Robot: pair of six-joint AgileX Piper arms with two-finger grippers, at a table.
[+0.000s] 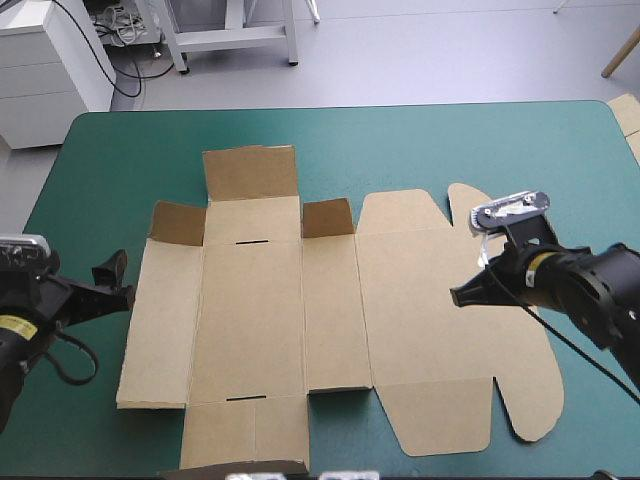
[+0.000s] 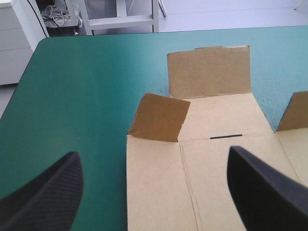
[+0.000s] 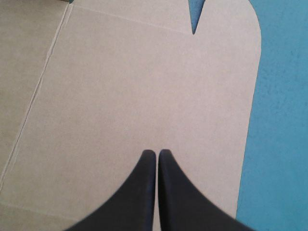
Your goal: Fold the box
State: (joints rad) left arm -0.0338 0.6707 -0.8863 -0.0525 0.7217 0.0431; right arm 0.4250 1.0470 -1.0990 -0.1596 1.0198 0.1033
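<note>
The box (image 1: 300,310) lies mostly flat on the teal-green cover (image 1: 120,160), far flaps raised. My left gripper (image 2: 153,151) stands spread apart, the box's left edge just ahead; my right gripper (image 3: 157,152) is pinched together over the box's rounded panel

High view down over whole table (image 1: 420,130), left wrist oblique across box (image 2: 216,159), right wrist close above it

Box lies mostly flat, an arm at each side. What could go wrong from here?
1. The left gripper, open at the box's left edge, may shove the flat sheet across the teal-green cover instead of catching it.
2. The right gripper, shut above the lid panel, could drag the sheet if it presses down.
3. The raised corner flap might get knocked flat.
</note>
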